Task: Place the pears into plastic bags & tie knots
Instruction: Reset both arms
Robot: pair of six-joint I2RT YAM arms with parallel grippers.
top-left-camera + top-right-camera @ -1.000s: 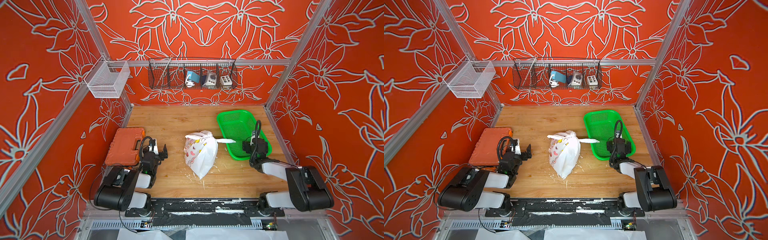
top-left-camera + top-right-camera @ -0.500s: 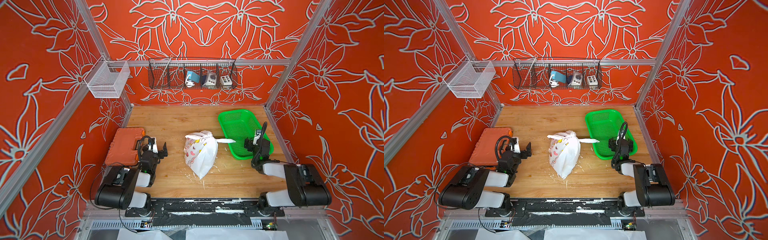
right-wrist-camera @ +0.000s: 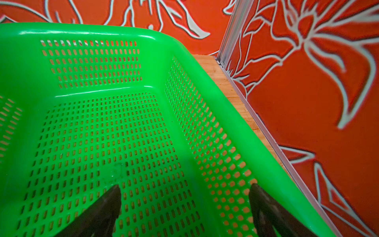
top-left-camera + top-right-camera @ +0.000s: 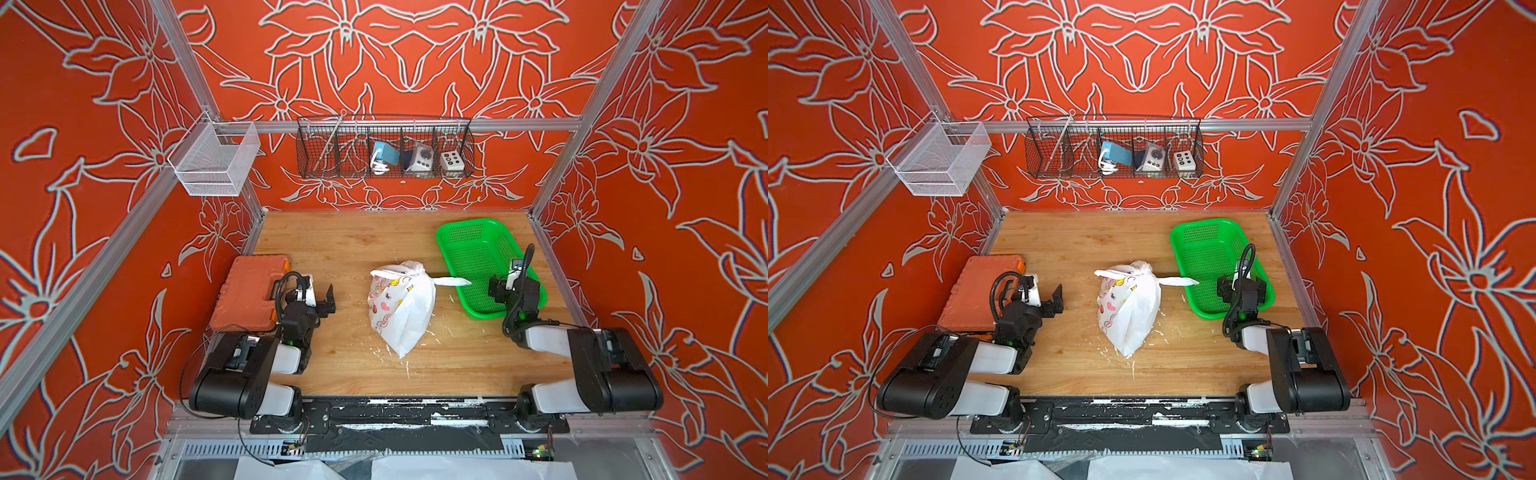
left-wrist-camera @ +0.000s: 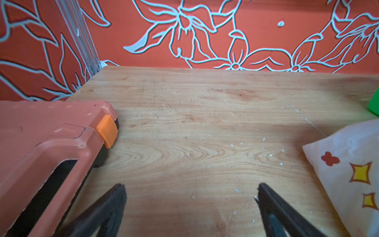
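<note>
At left, orange tool case [image 4: 249, 291] sitting untouched. Just beside it, left gripper [image 4: 320, 296] hovering, jaws spread wide, gripping nothing, barely shifting since a second ago. Mid-table, plastic bag [image 4: 405, 307] lying apart from both arms, knot [image 4: 417, 271] tied at far end. Pears hidden; we are judging them inside. Over near end of green basket [image 4: 473, 249], right gripper [image 4: 505, 286] holding still, jaws wide, empty. We are reading task as done.
</note>
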